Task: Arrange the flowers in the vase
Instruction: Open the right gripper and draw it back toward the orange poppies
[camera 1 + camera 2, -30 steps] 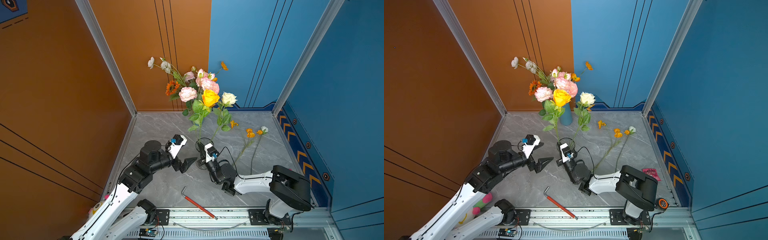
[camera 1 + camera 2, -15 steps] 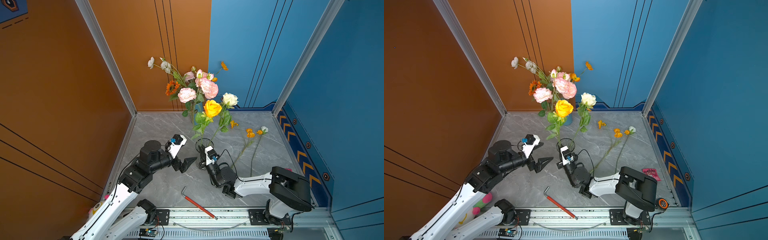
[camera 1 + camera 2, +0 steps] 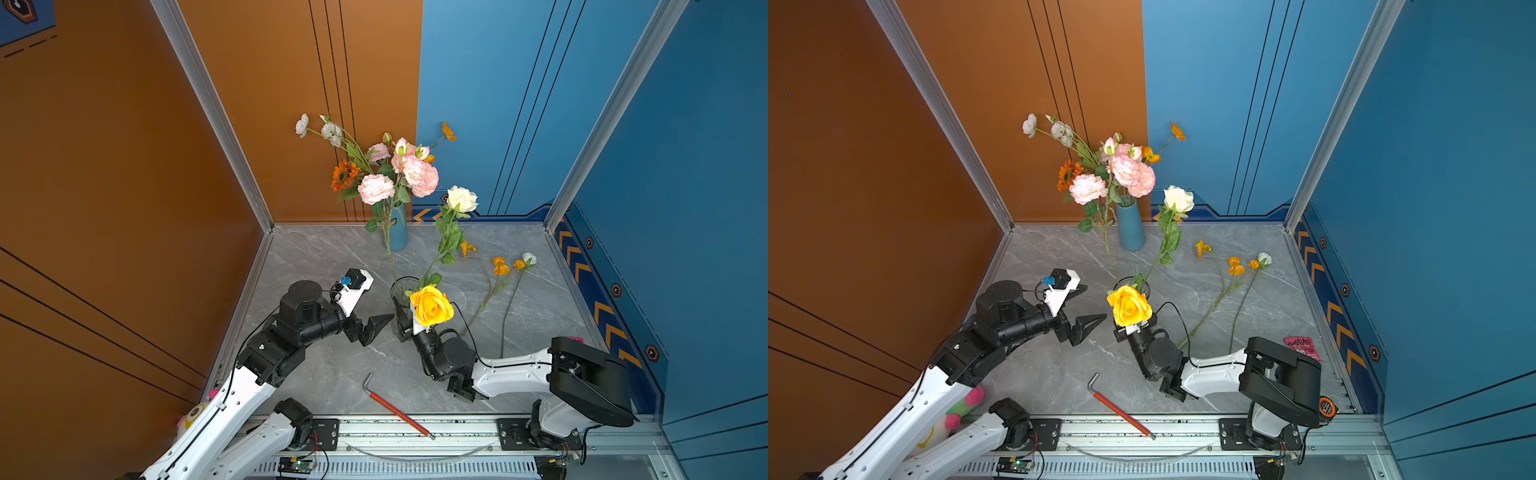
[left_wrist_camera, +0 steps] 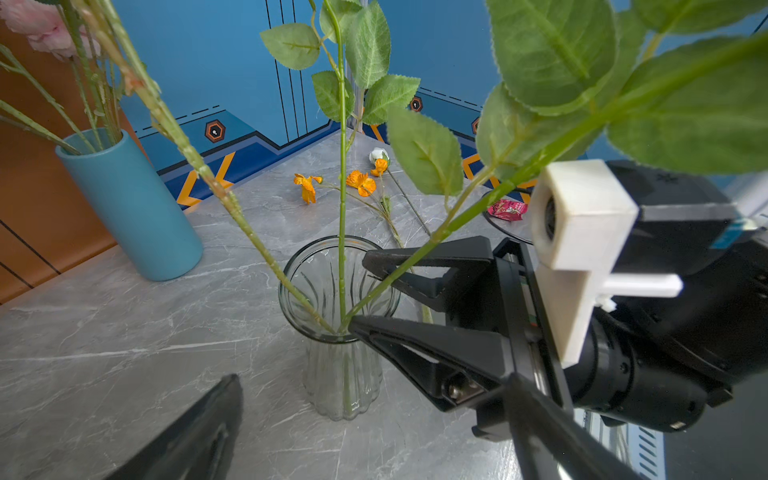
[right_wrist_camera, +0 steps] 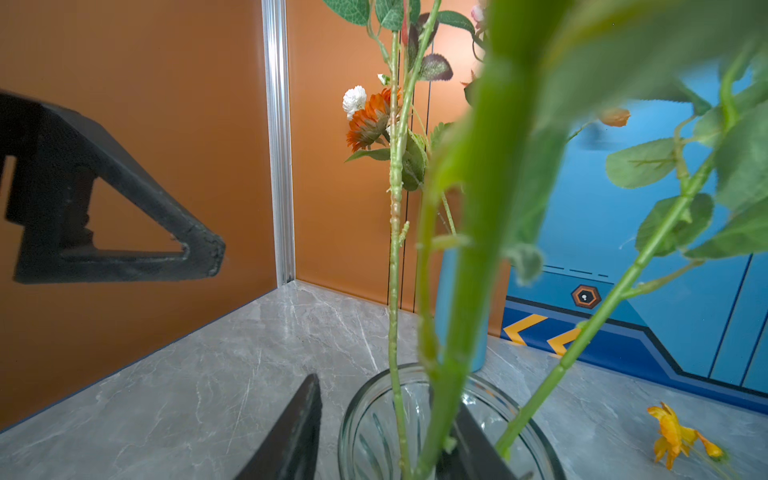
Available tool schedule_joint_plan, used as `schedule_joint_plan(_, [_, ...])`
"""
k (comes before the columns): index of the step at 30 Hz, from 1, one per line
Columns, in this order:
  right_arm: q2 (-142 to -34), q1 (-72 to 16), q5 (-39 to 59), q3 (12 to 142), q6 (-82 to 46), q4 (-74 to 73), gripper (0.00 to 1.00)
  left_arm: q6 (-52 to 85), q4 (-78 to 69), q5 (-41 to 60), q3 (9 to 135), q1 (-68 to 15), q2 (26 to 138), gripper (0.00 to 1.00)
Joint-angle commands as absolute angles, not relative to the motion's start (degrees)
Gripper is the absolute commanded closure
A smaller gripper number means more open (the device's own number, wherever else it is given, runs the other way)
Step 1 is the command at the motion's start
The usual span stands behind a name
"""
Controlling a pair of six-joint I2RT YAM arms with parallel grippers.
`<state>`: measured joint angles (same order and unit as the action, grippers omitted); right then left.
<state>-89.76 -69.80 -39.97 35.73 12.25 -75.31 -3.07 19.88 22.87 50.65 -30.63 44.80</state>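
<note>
A clear glass vase (image 3: 400,296) (image 3: 1128,286) (image 4: 332,374) (image 5: 365,432) stands mid-table and holds three flower stems: a pink bloom (image 3: 376,189), a cream rose (image 3: 462,199) (image 3: 1178,199) and a yellow rose (image 3: 432,306) (image 3: 1128,306) that leans forward over my right wrist. My right gripper (image 4: 357,293) (image 5: 386,399) is open at the vase's rim, and the yellow rose's stem (image 4: 457,214) runs between its fingers. My left gripper (image 3: 374,328) (image 3: 1088,326) is open and empty just left of the vase. More flowers (image 3: 500,266) (image 3: 1236,266) lie on the table at the right.
A blue vase (image 3: 397,228) (image 3: 1130,228) (image 4: 129,208) with pink, white and orange blooms stands at the back wall. A red-handled hex key (image 3: 395,411) (image 3: 1121,409) lies near the front rail. A pink packet (image 3: 1302,347) lies at the right edge.
My right gripper has gone from shut to open. The yellow rose has dropped into the vase and tipped forward, away from the cream rose. The left arm has not moved.
</note>
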Motion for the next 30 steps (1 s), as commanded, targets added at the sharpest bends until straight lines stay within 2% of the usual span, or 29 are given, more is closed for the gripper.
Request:
schedule_joint_plan(1, [-86.2, -71.1, -43.7, 35.0, 12.3, -70.1, 0.43, -2.3, 18.3, 24.7, 50.0, -29.8, 44.5, 0.02])
schedule_joint_plan(8, [-79.2, -73.3, -46.1, 33.2, 11.0, -60.2, 0.23, -2.1, 18.1, 24.9, 50.0, -29.5, 44.4, 0.02])
schedule_joint_plan(13, [-71.4, -73.7, -45.0, 32.9, 4.7, -45.0, 0.15, -2.1, 18.1, 25.1, 50.1, -29.4, 44.4, 0.02])
schedule_joint_plan(17, [-64.4, -73.7, -42.8, 31.3, -0.2, -34.5, 0.00, -2.0, 18.0, 25.4, 50.0, -29.3, 44.6, 0.02])
schedule_joint_plan(26, [-47.8, -73.8, -41.2, 28.3, -11.4, -5.7, 0.00, -1.7, 17.8, 26.4, 50.1, -29.4, 45.2, 0.02])
schedule_joint_plan(30, [-36.6, -71.6, -50.2, 26.1, -21.1, 8.0, 0.00, -0.7, 18.2, 29.2, 50.8, -29.4, 48.5, 0.02])
